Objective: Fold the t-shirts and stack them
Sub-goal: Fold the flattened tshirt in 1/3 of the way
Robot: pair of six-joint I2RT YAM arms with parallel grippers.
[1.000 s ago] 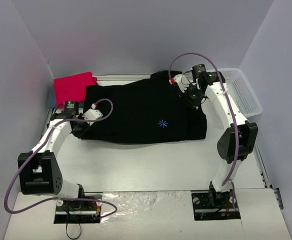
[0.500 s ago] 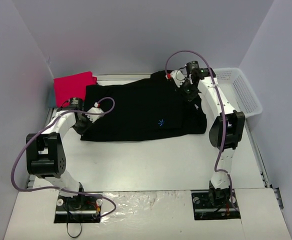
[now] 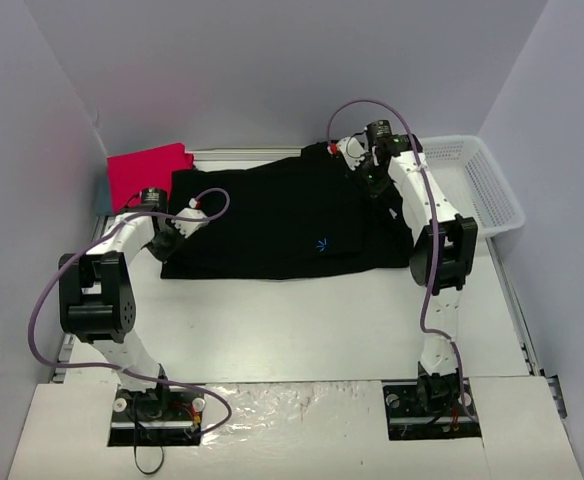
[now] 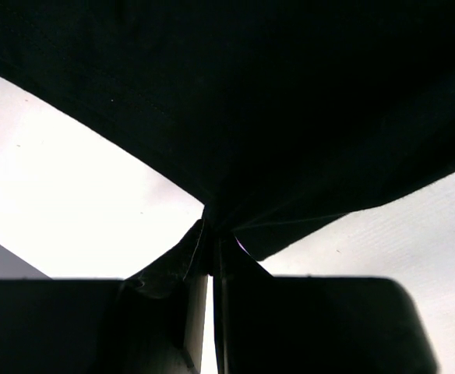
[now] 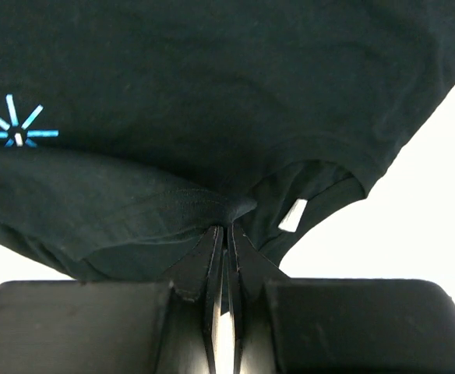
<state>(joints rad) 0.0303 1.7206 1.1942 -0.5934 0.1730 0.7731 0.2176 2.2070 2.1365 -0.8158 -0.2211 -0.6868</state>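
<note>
The left end effector (image 4: 212, 238) and right end effector (image 5: 226, 230) each pinched soft matte folds of the black t-shirt (image 3: 272, 215), spread roughly rectangular on the smooth white bench (image 3: 302, 320)

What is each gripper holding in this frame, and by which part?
Both hold the black t-shirt: the left gripper pinches the cloth's edge at its left end, the right gripper pinches a fold beside the neck opening.

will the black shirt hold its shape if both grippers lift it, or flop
Likely floppy: the black shirt bunches into folds where the right gripper pinches it. Probably sags between grips; it drapes from the left gripper too.
</note>
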